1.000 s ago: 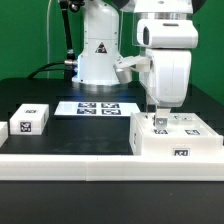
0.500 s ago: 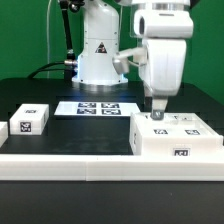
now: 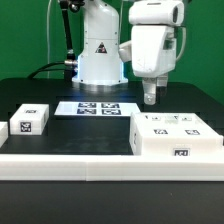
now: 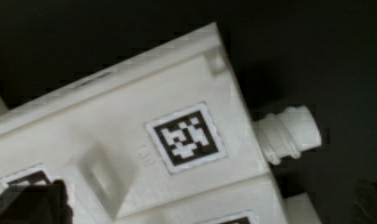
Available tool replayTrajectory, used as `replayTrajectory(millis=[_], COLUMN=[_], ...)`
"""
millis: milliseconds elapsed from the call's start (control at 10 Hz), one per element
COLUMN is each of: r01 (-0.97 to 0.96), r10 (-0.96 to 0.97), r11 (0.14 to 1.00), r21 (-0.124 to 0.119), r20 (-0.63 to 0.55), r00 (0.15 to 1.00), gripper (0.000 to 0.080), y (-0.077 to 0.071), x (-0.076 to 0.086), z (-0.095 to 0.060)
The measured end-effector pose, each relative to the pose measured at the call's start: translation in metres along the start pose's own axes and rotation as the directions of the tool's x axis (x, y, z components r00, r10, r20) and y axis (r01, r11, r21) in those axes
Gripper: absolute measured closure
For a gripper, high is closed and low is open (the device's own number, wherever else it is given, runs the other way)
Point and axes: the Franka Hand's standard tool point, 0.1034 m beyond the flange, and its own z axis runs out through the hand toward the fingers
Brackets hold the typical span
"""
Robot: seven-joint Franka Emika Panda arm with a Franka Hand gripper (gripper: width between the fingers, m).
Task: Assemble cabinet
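Black table (image 3: pixel 85 135) bears one cabinet (image 3: pixel 180 140), two cubes (image 3: pixel 32 118).

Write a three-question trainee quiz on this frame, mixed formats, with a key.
1. True or false: the claw is touching the cabinet.
2. The marker board lies: A) on top of the cabinet; B) flat, to the exterior view's left of the cabinet; C) gripped in the claw.
3. Fill in: in the wrist view, a round ____ sticks out from the cabinet's edge near a tag.

Key
1. False: the claw hangs above the cabinet, clear of it.
2. B
3. knob
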Motion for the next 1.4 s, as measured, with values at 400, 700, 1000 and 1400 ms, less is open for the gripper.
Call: replayTrajectory(millis=[400, 700, 1000, 1400], r01=[-0.201, -0.607, -0.880, -0.973], r10=[0.201, 0.608, 0.883, 0.977], r11=[0.980, 0.794, 0.469, 0.213], r21=[0.004, 0.029, 0.080, 0.090], r20=[-0.011, -0.047, -0.038, 0.000], r00=[0.980, 0.792, 0.467, 0.214], gripper=[0.0002, 0.0002, 0.0002, 0.0002], y=[-0.001, -0.013, -0.024, -0.041], x=[0.000, -0.009, -0.010, 0.006], z=[0.001, 0.006, 0.011, 0.014])
